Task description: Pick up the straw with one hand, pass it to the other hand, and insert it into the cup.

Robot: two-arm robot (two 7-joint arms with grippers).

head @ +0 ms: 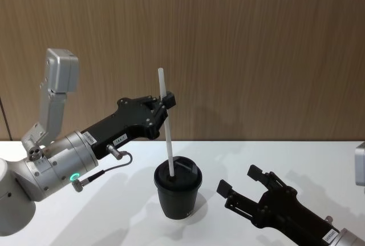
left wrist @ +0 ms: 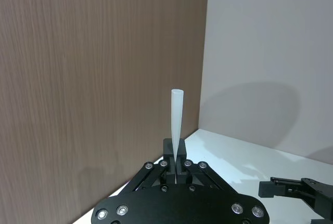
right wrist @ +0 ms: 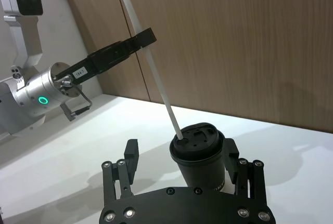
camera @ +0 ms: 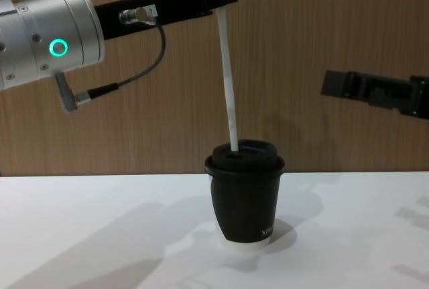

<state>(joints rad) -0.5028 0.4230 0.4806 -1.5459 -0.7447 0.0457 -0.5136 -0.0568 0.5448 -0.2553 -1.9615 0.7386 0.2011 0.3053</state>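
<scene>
The left gripper [head: 167, 101], clamped on the thin white plastic straw [head: 166, 121], had its tip in the lidded black paper cup [head: 178, 193]. The right gripper [head: 236, 182], at the cup's 3 o'clock, stood apart. Next probably: pushing down, releasing.

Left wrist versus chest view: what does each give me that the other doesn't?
Left wrist alone: the left hand from behind, shut on the straw with its open top end. Chest alone: the straw's lower end entering the lid of the cup on the white table. Both: straw, left hand, and the open right hand off to the side.
</scene>
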